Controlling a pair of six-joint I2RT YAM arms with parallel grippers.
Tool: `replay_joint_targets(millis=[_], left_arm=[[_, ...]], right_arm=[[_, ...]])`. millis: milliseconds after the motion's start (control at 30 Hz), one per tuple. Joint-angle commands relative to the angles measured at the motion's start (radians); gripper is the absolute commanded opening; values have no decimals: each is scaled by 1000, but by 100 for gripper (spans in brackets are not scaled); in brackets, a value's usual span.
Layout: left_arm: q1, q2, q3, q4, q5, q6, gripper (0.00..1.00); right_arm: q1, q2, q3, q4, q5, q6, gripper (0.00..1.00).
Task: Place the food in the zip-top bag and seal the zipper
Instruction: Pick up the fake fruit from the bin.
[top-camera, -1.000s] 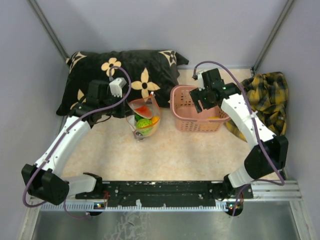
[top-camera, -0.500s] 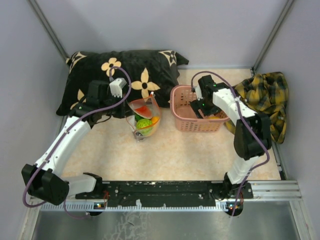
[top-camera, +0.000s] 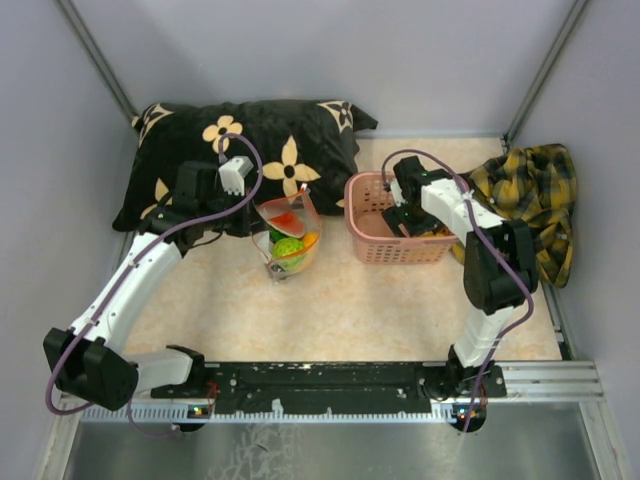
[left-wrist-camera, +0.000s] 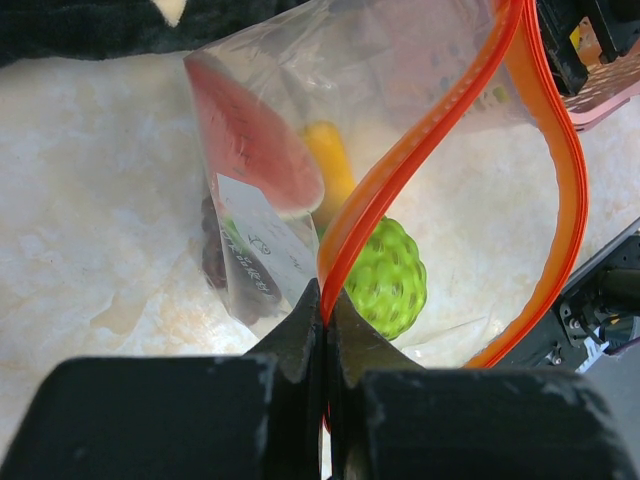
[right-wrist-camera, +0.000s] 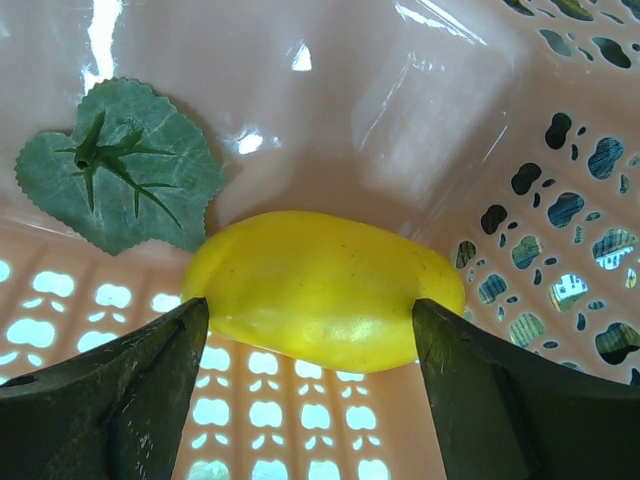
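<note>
The bag (left-wrist-camera: 380, 60) carries a white label (left-wrist-camera: 262, 245) just ahead of the left gripper (left-wrist-camera: 325, 312). Its print is too small to read, and so is a faint greenish mark higher up the plastic. The left gripper is clenched on the orange zipper strip (left-wrist-camera: 440, 120), pinching it between its tips. From there the strip loops up and away to the right, and the mouth gapes open.

Inside the bag, just past the tips, lie:
- a red watermelon slice (left-wrist-camera: 250, 140) up to the left
- an orange piece (left-wrist-camera: 330, 170) straight ahead
- a bumpy green fruit (left-wrist-camera: 390, 280) close on the right
- dark grapes (left-wrist-camera: 212, 255) low behind the label

The right gripper (right-wrist-camera: 310, 305) is down inside the pink basket (right-wrist-camera: 560, 200), well to the right of the bag. Its jaws are spread wide, one tip at each end of a yellow fruit (right-wrist-camera: 325, 280) lying crosswise between them. Whether the tips press on it cannot be told. A green leaf (right-wrist-camera: 120, 180) lies on the basket floor beyond the fruit, up to the left.
</note>
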Motion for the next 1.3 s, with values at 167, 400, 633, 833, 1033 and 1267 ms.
replay_joint_targets(millis=[167,400,633,833,1033,1267], left_arm=[[11,-14,-9,29,11,18,0],[16,-26,-15,34,8,15,0],[18,-26,-18,38,16,13,0],[18,-18,-16,40,24,12,0],[19,-7,-14,42,41,8,0],[18,-9,-16,43,45,8,0]], right_arm=[[-30,-87,-28,222,4,99,81],[-32,-255,-94,366,-52,161,80],[-33,-258,-5,153,-13,57,81],[-30,-312,-81,97,-80,-145,81],[-30,-376,-181,155,-229,-399,82],[-32,-221,-92,13,-224,-615,82]])
